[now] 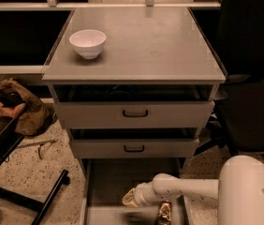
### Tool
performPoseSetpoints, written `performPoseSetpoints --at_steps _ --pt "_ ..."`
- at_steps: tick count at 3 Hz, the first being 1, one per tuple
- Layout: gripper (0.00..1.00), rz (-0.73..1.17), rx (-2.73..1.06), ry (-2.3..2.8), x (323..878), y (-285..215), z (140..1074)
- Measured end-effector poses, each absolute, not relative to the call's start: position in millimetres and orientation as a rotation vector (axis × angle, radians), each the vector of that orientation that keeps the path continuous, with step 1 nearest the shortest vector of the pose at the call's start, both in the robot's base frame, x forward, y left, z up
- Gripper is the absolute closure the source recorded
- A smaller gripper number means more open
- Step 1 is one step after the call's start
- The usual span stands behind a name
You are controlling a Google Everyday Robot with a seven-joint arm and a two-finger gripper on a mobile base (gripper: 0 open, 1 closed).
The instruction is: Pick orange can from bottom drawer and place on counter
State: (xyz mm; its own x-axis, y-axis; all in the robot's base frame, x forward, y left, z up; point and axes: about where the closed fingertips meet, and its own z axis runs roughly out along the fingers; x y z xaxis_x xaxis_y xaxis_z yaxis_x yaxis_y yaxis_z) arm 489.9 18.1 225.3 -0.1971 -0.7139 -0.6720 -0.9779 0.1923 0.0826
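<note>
camera view: gripper [131, 198] is low inside the open bottom drawer [108, 182], at the end of the white arm [188, 187] that reaches in from the right. can't tell from here whether it is open or closed, or whether it has hold of anything. orange can [165, 213] is in the drawer toward the front right, just under the arm's wrist and to the right of the gripper tip, at the lower edge of the view. can't tell whether the two touch. my read: the pick is the step in hand, at the approach/grasp stage. the can is down in the drawer and nothing of the place is done. next move calls for lining the gripper up on the can and getting a firm hold. then lift clear of the low drawer walls and pull back out past the two closed upper drawers [135, 114] before rising. set down on the bench [146, 46], the cabinet's grey counter top, to the right of the white bowl [88, 42].
</note>
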Motion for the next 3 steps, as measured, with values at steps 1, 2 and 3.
performPoseSetpoints --at_steps 1,2,3 --pt "0.34 0.704 -1.576 1.98 490 18 225" --pt "0.11 0.704 -1.576 1.98 490 18 225" --pt "0.0 0.654 -1.537 2.029 489 4 227"
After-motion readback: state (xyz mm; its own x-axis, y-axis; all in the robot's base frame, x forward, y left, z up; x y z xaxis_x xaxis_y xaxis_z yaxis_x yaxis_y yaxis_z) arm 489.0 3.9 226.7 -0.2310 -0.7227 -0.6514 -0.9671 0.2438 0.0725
